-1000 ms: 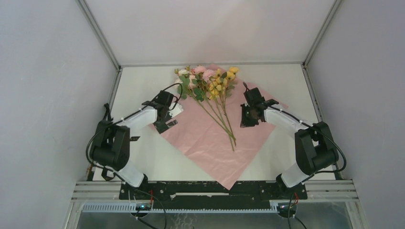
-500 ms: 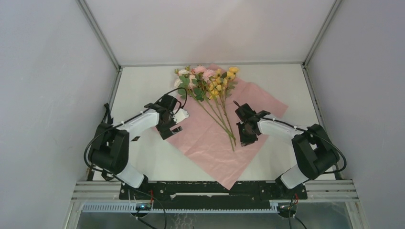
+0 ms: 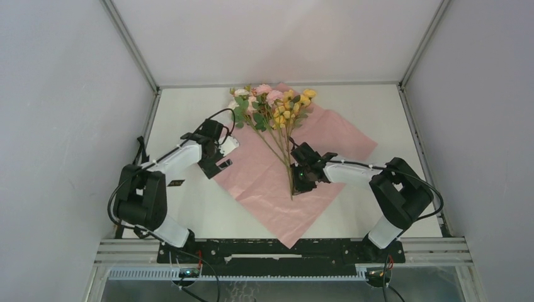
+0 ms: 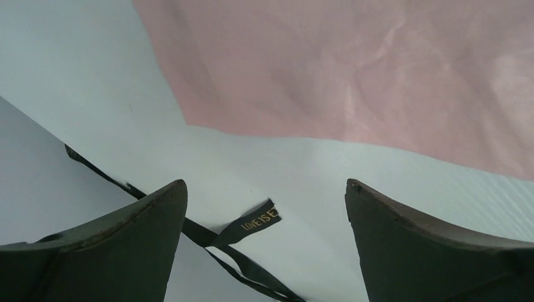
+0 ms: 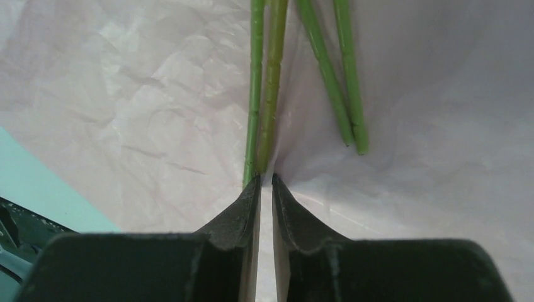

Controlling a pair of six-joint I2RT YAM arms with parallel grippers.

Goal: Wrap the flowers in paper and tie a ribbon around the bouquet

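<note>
The flat white table (image 3: pixel 204 217) carries everything. Both pincers work low over its middle.

A large, thin, crinkled square sheet of paper (image 3: pixel 267 185), pale pink side up, lies on it turned like a diamond. It spreads out directly under the right pincer (image 5: pixel 265 178). Its left edge runs just ahead of the fingertips of the left pincer (image 4: pixel 266 182), which is over bare table beside the sheet.

The bunch of artificial flowers (image 3: pixel 274 107), with pink, yellow and cream blooms, green leaves and long thin green stalks, lies on the paper. The blooms are well beyond the right pincer, on its far side, and the stalks run back toward it. In the right wrist view two stalks reach the fingertips. Two shorter ones stop a little ahead of the tips and to their right.

The long narrow dark ribbon (image 4: pixel 252 223), with pale gold lettering, lies on the table below the left pincer, nearer its left finger and clear of the paper's edge.

The left pincer stands as wide apart as it goes and grips nothing. The right pincer is drawn in to a thin slit, its tips empty beside the ends of two stalks. The paper puckers just there.
</note>
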